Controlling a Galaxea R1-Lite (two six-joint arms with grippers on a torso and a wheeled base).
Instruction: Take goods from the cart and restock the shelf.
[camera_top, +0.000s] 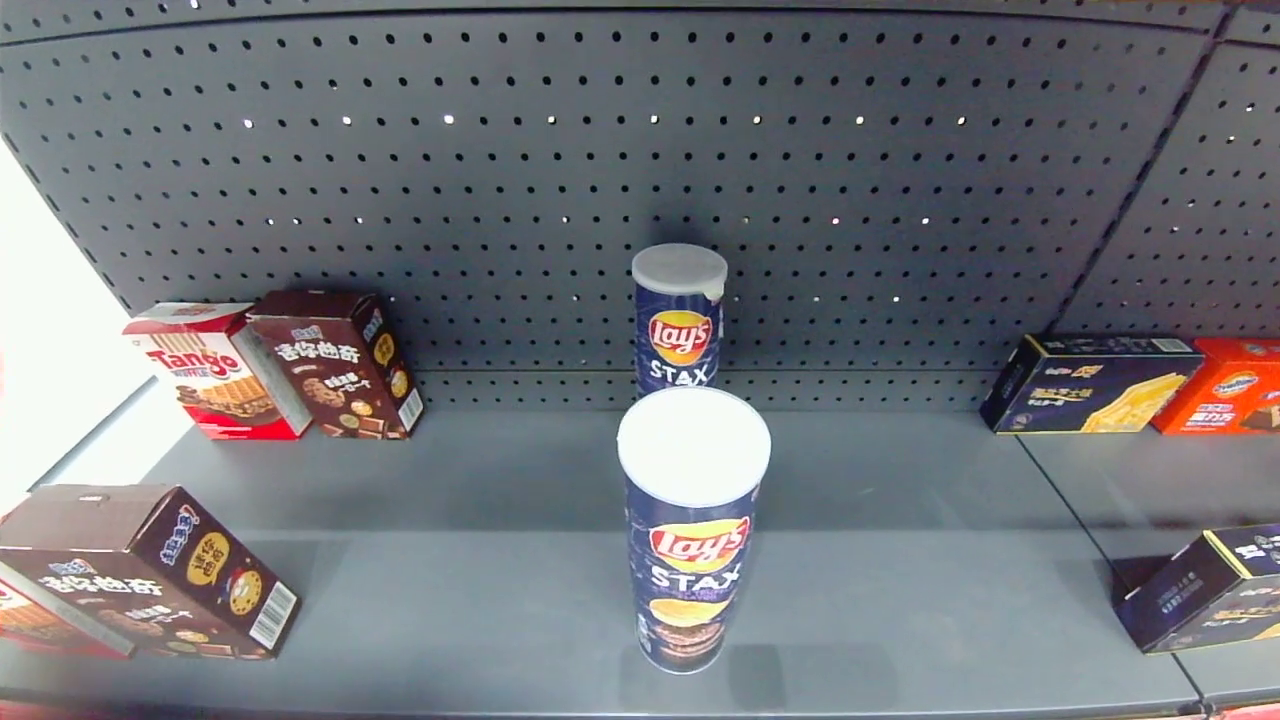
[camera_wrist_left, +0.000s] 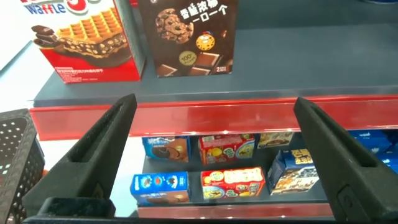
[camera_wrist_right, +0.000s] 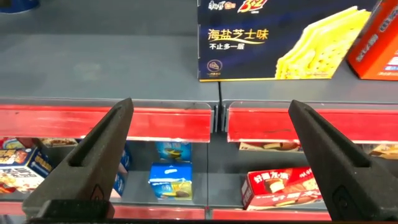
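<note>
Now my left pincer (camera_wrist_left: 216, 104) and right pincer (camera_wrist_right: 211, 107) both gape wide, gripping nothing.
I see one chip can (camera_top: 690, 540) upright at the middle of the shelf (camera_top: 900, 560); a second can (camera_top: 680, 320) stands at its 12 o'clock against the pegboard (camera_top: 500, 150), with snack boxes (camera_top: 335, 365) at 9 and 3 o'clock.

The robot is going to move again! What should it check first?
1. Left gripper open with nothing in it: ok.
2. Right gripper open with nothing in it: ok.
3. Front chip can standing upright on the shelf: ok.
4. Back chip can upright behind it: ok.
5. Bare shelf room on both sides of the cans: ok.
6. What the black mesh basket holds: cannot tell.
</note>
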